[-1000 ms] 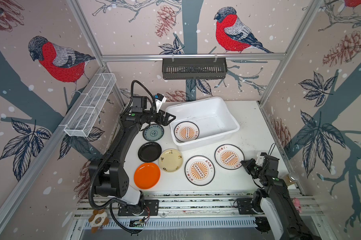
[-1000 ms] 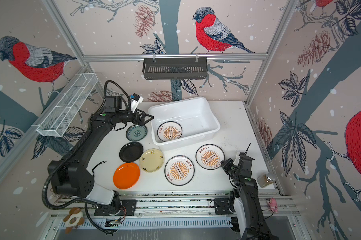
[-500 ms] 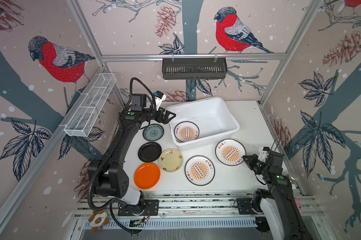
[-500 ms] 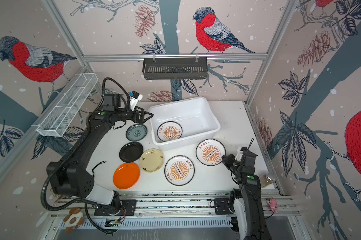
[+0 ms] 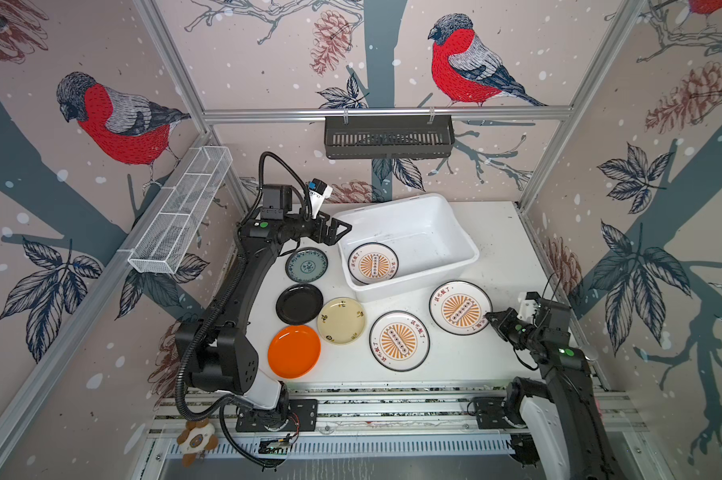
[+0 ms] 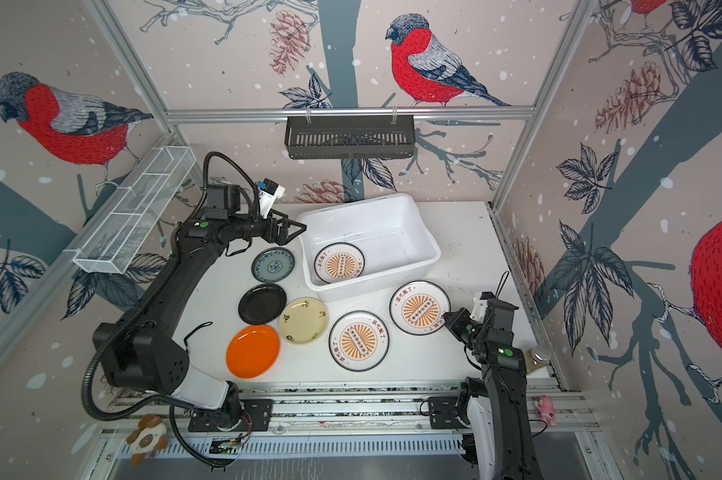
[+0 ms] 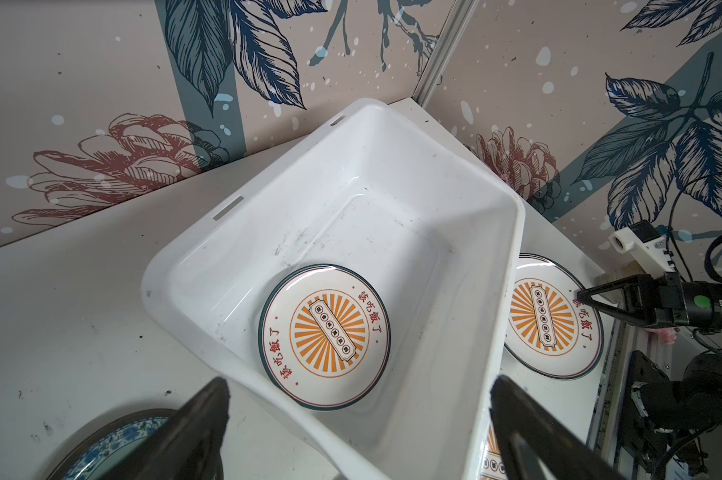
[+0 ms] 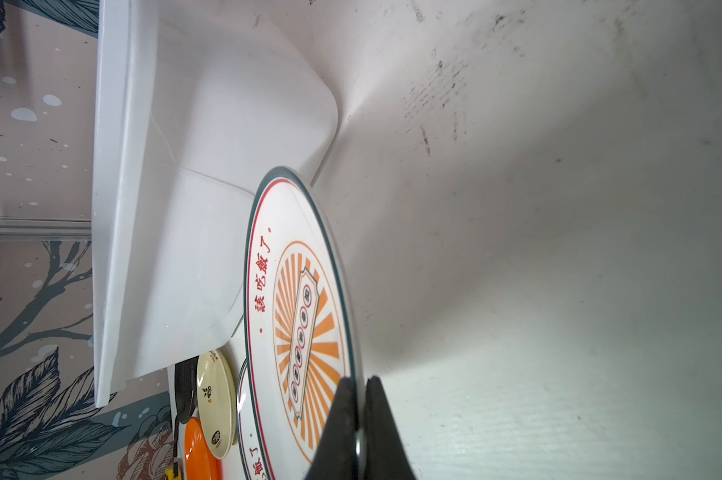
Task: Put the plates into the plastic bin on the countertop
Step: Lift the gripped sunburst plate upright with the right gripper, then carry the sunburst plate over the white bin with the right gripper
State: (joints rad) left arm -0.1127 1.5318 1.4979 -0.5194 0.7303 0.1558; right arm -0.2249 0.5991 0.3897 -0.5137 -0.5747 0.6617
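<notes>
Plates begin at the right gripper [image 8: 357,386]: its fingers are clamped on the rim of one large sunburst plate [image 8: 305,316], one finger on the printed face and the other on the underside. In both top views this plate sits at the right of the countertop [image 5: 496,232]. Its far edge is just beside the near wall of the white plastic bin [image 5: 386,204] — whether it rests on the surface or is raised I cannot tell.

Left of it, flat on the countertop, lies a second sunburst plate [image 5: 399,340], then the cream plate [image 5: 341,321]. The orange plate [image 5: 294,351] is nearest the front edge, and the black plate [image 5: 299,304] is behind it. The teal-patterned plate [image 5: 306,264] is farther back, just beside the bin's left end. A third sunburst plate [image 5: 372,263] lies flat inside the bin, in its near-left corner.

The left gripper [image 5: 342,230] hangs above the bin's left end with its jaws spread wide and nothing between them — in the left wrist view its two dark fingers [image 7: 197,419] frame the plate in the bin. A black slatted basket [image 5: 388,135] hangs on the back wall, and a white wire-mesh rack [image 5: 180,216] is on the left wall.
</notes>
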